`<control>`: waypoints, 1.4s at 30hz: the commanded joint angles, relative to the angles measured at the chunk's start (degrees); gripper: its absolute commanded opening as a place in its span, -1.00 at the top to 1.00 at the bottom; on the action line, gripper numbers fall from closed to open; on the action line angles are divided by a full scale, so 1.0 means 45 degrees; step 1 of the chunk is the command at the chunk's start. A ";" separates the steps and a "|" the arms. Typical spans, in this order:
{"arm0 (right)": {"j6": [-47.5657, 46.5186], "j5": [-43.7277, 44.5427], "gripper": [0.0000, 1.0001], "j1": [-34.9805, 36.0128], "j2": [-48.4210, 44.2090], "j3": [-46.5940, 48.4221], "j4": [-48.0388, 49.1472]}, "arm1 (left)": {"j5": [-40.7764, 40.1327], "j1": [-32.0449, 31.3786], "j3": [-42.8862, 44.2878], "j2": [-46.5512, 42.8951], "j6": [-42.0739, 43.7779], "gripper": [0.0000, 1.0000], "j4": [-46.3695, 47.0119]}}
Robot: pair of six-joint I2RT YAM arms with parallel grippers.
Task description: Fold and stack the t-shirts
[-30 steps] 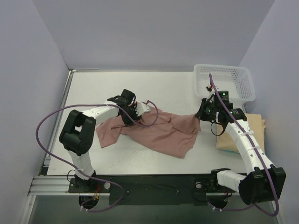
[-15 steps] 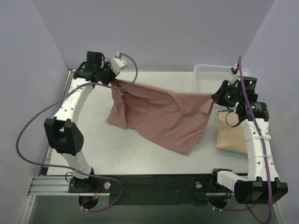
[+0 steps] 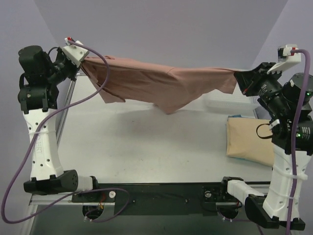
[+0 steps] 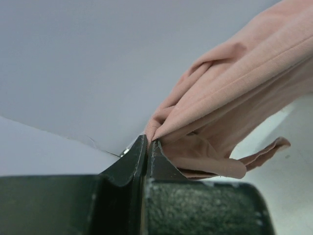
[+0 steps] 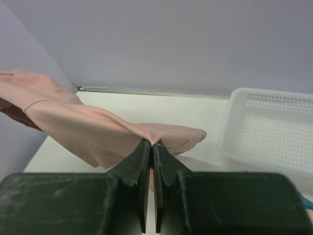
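The dusty pink-brown t-shirt [image 3: 161, 83] hangs stretched high above the table between my two grippers. My left gripper [image 3: 84, 62] is shut on its left end, and the cloth bunches at the jaws in the left wrist view [image 4: 220, 107]. My right gripper [image 3: 239, 77] is shut on its right end, with cloth fanning left from the jaws in the right wrist view [image 5: 93, 127]. The pale tan-yellow t-shirt [image 3: 249, 139] lies folded on the table at the right.
The white mesh basket [image 5: 269, 129] stands at the back right of the table, mostly hidden behind the right arm in the top view. Both arms stand raised and upright. Purple walls close in the left, back and right sides.
Both grippers have risen and moved apart, lifting the pink-brown shirt off the table and pulling it taut between them.
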 commanded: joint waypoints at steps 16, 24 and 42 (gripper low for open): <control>0.1429 -0.2699 1.00 -0.0119 -0.4586 -0.5273 0.2334 | 0.5153 -0.0085 -0.6524 -0.1972 1.0646 -0.73 -0.9709; 0.0845 -0.1627 1.00 -0.0119 -0.4920 -0.9163 0.1946 | 0.1658 -0.5158 -1.2204 -0.4297 0.5207 -0.39 -0.4912; 0.0102 -0.0592 1.00 -0.0119 -0.5251 -1.0864 0.1204 | -0.2776 -1.0069 -1.6429 -0.3127 0.4616 -0.23 0.0519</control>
